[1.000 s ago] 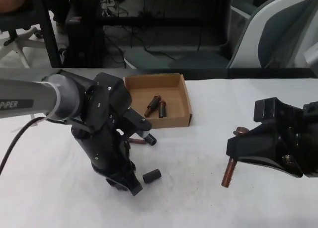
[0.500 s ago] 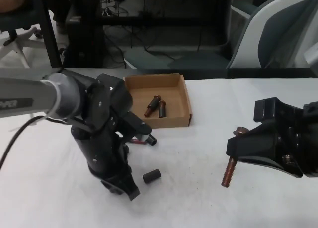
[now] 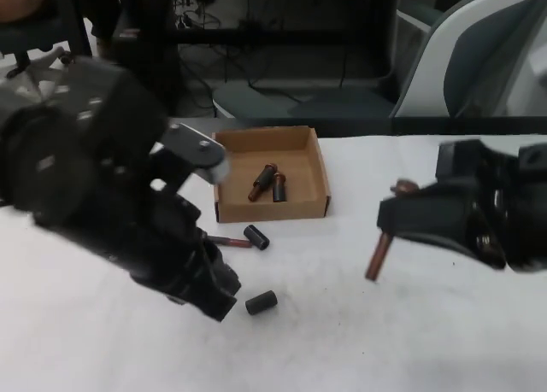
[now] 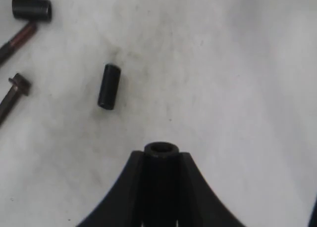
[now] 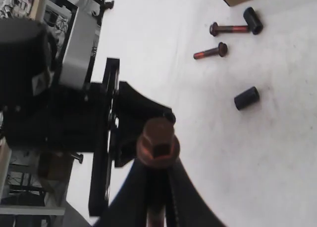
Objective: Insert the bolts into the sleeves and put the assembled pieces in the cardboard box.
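Note:
My left gripper (image 4: pixel 161 162) is shut on a black sleeve (image 4: pixel 161 150), held above the white bench with its open bore showing. In the high view this gripper (image 3: pixel 215 300) hangs left of a loose sleeve (image 3: pixel 261 302). My right gripper (image 3: pixel 391 224) is shut on a copper bolt (image 3: pixel 375 257), gripped just under the head (image 5: pixel 157 143) with the shank hanging down, tilted. The cardboard box (image 3: pixel 319 183) at the back holds an assembled piece (image 3: pixel 263 180) and another dark piece (image 3: pixel 279 187).
A second loose sleeve (image 3: pixel 255 236) lies at the tip of a bolt (image 3: pixel 226 241) in front of the box. The left wrist view shows two bolts (image 4: pixel 17 39) (image 4: pixel 12 93) beside the sleeves (image 4: pixel 109 86) (image 4: pixel 31 8). White bench lies open between the arms.
The left arm has swung up and toward the camera, its gripper staying near the loose sleeve. The right gripper has moved left and slightly up with the bolt, which now tilts.

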